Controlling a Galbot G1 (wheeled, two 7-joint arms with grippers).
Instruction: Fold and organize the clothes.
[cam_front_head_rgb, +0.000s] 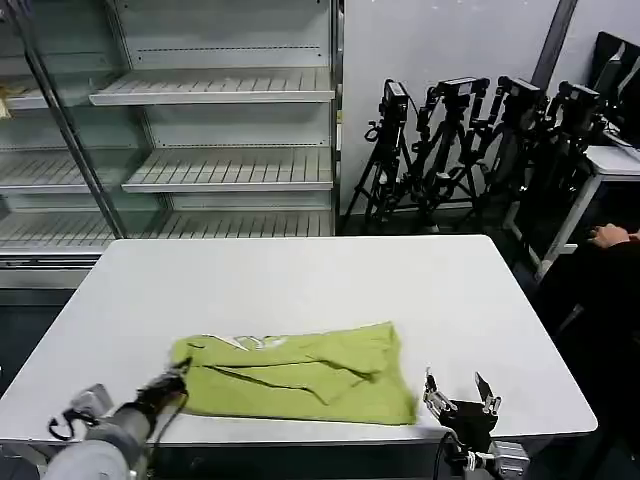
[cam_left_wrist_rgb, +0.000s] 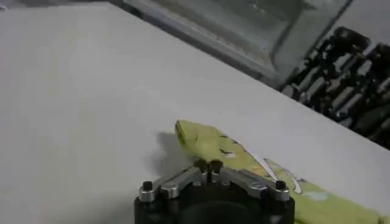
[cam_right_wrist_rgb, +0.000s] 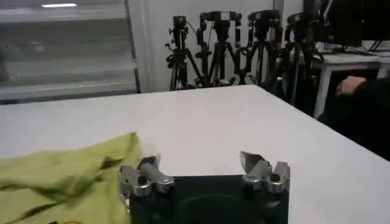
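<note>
The clothes are one lime yellow-green T-shirt (cam_front_head_rgb: 300, 375), lying folded in a long band near the white table's (cam_front_head_rgb: 300, 280) front edge. My left gripper (cam_front_head_rgb: 182, 373) sits at the shirt's left end. In the left wrist view its fingertips (cam_left_wrist_rgb: 207, 165) are pressed together right on the edge of the T-shirt (cam_left_wrist_rgb: 210, 141). My right gripper (cam_front_head_rgb: 458, 392) stands open just past the shirt's right end, close to the front edge. In the right wrist view nothing lies between the spread jaws of that gripper (cam_right_wrist_rgb: 198, 161), and the T-shirt (cam_right_wrist_rgb: 67, 173) lies beside one finger.
A shelf rack (cam_front_head_rgb: 220, 170) with a glass door stands behind the table. Several camera tripods (cam_front_head_rgb: 460, 150) crowd the back right. A person's hand (cam_front_head_rgb: 608, 236) rests at a desk on the far right. The table's back and right parts are bare.
</note>
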